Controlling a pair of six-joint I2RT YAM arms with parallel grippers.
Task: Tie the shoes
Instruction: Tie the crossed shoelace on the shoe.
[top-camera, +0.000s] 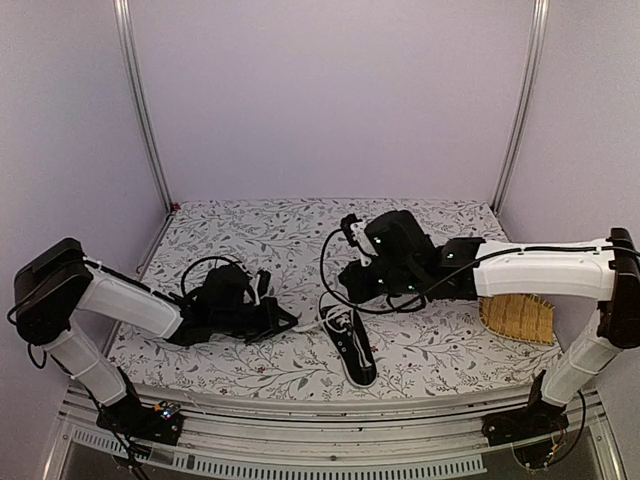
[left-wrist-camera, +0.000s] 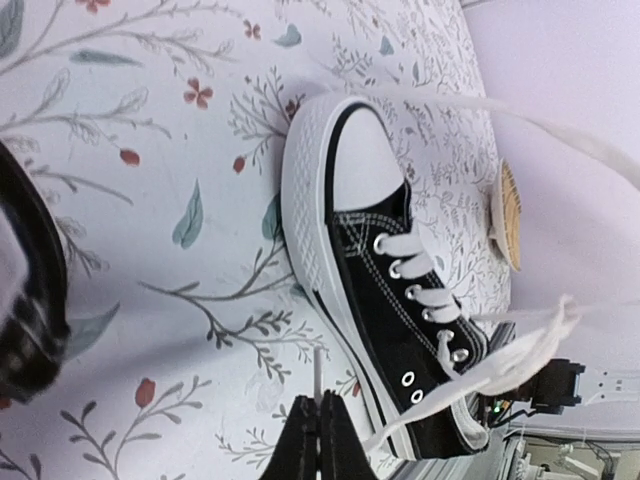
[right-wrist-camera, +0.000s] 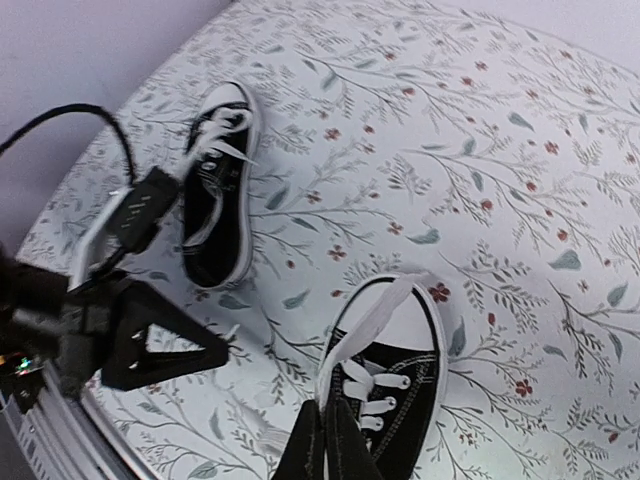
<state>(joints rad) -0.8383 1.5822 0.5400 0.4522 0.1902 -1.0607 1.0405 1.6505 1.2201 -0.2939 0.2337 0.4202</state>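
Observation:
One of the shoes (top-camera: 357, 350) (left-wrist-camera: 390, 300) (right-wrist-camera: 400, 370), black with a white toe cap and loose white laces, lies near the front edge between my arms. My left gripper (top-camera: 290, 322) (left-wrist-camera: 320, 410) is just left of it, shut on the stiff tip of one lace (left-wrist-camera: 317, 370). My right gripper (top-camera: 348, 292) (right-wrist-camera: 325, 425) hovers over the toe end, shut on the other lace (right-wrist-camera: 375, 320), which runs up over the toe cap. The second shoe (right-wrist-camera: 218, 190) lies beyond my left wrist and is hidden in the top view.
A woven straw mat (top-camera: 517, 318) (left-wrist-camera: 508, 215) lies at the right side of the floral tablecloth (top-camera: 260, 225). Black cables (top-camera: 325, 270) loop above the cloth near both wrists. Metal frame posts (top-camera: 145, 110) stand at the back corners.

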